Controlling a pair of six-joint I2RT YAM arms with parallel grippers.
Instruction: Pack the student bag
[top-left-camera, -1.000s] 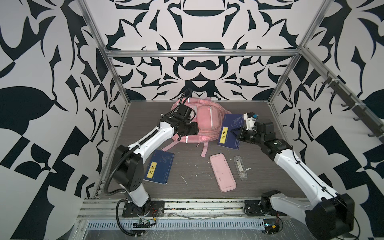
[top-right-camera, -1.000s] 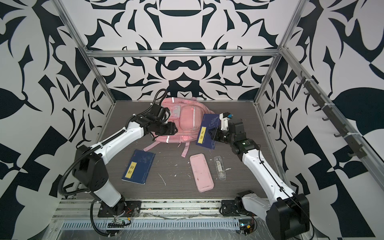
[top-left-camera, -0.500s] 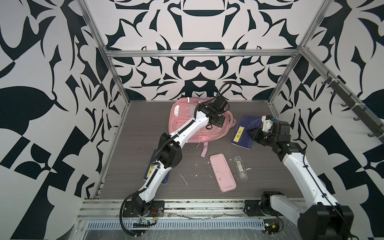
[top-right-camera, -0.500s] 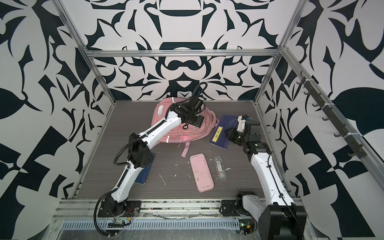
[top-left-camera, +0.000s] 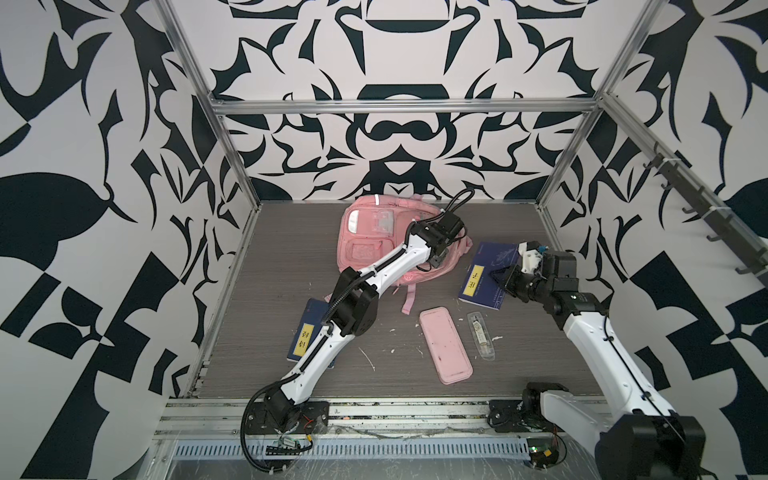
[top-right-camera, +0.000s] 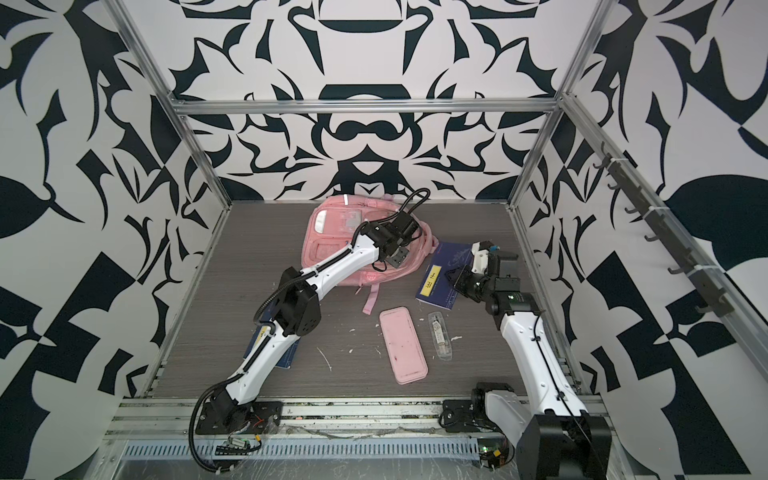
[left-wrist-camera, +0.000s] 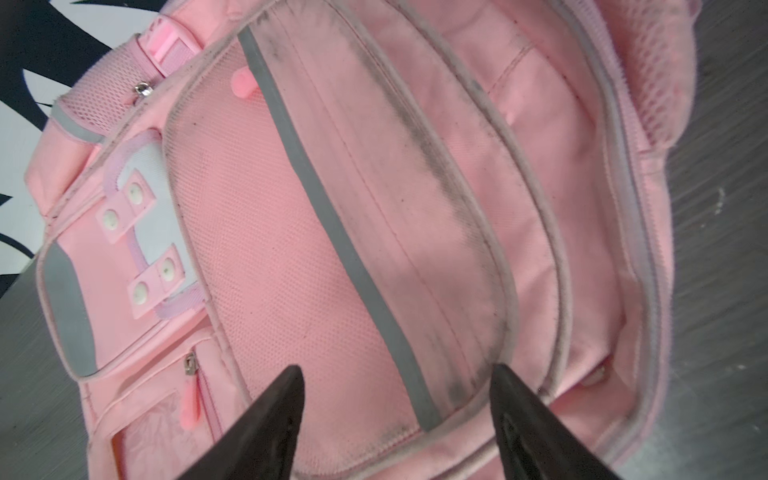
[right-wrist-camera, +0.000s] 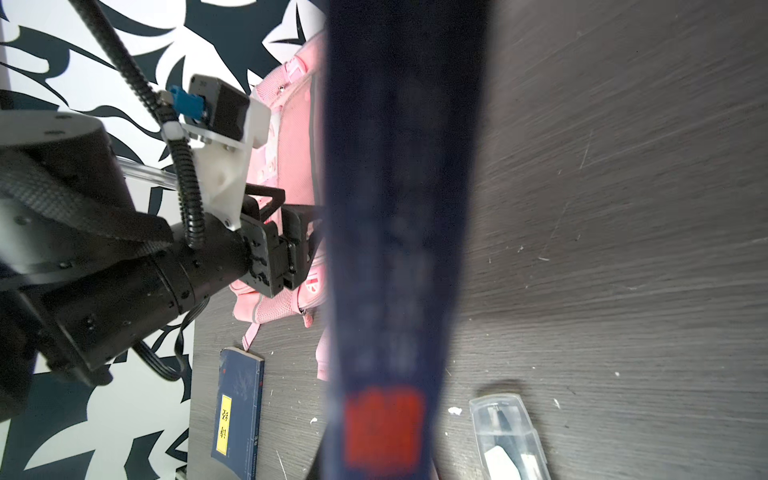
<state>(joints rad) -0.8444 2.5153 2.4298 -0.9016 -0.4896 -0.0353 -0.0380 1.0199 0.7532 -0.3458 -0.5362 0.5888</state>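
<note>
Two grippers at student bag (top-left-camera: 374, 232): left gripper (left-wrist-camera: 395, 370) spread over its flap (left-wrist-camera: 374, 208), right gripper (top-left-camera: 498, 276) pinching blue book (top-left-camera: 488, 257) alongside; insertion likely awaiting flap lift.

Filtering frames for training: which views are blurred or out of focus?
Right wrist: blue book fills the middle, close to the lens, badly out of focus; clear case sharper. Left wrist: student bag sharp, table streaked at the frame edge. Both top views: crisp, evenly lit.

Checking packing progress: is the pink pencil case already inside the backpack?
No, in a top view the pink pencil case lies flat on the table, apart from the student bag.
</note>
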